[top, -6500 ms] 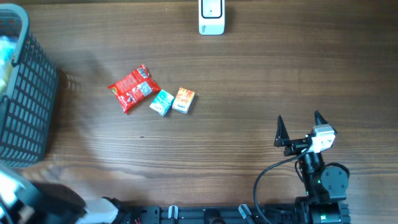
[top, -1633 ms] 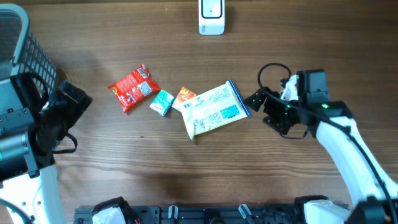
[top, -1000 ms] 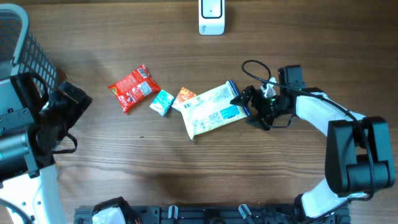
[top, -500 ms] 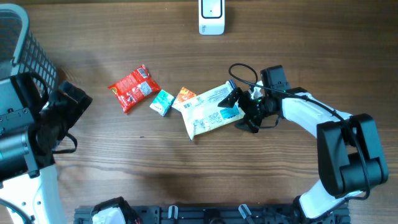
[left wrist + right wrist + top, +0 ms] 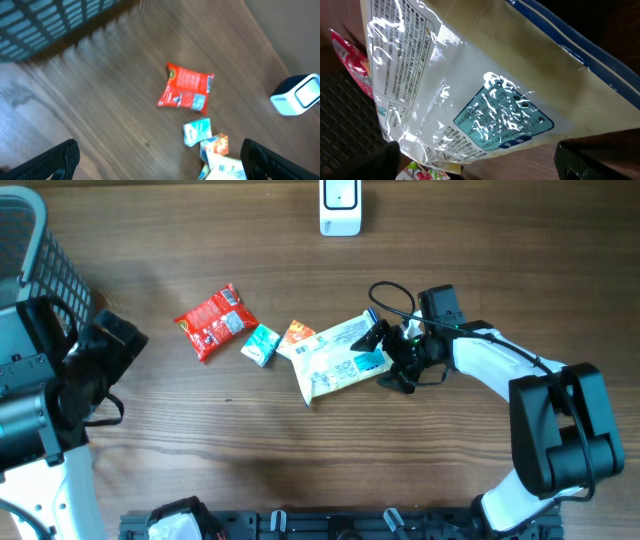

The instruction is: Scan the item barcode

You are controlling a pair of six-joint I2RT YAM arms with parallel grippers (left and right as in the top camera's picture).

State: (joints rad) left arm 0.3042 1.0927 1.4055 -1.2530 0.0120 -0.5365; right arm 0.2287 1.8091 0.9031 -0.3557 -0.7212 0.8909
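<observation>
The right hand (image 5: 386, 360) is spread wide, one finger on each side of the right end of the pale snack bag (image 5: 338, 358), and it pinches nothing yet. In the right wrist view the bag's glossy film fills the space between the two fingers (image 5: 592, 157).

The main risk I see is a poor hold. If the hand closes on the blue sealed edge alone, the slick film could slide out, or the bag could sag and fold once it is lifted. It also lies flat on the tabletop (image 5: 300, 465), so a finger coming in too low may push it along instead of getting under it.

The bag's left corner touches or overlaps the small orange box (image 5: 297, 338); I cannot tell which. The small teal box (image 5: 261, 344) sits just beside that, so dragging the bag could knock both.

Bright glare sits on the print and the teal label, and I cannot pick out a barcode on this face. A wrinkled or wrongly turned bag may not read at the white scanner (image 5: 340, 207), which stands well apart at the far edge. A cable loop (image 5: 392, 292) by the wrist could snag on the way there.

The red packet (image 5: 213, 321) and basket (image 5: 68, 280) lie well clear. The left hand (image 5: 157, 157) hangs spread and empty.
</observation>
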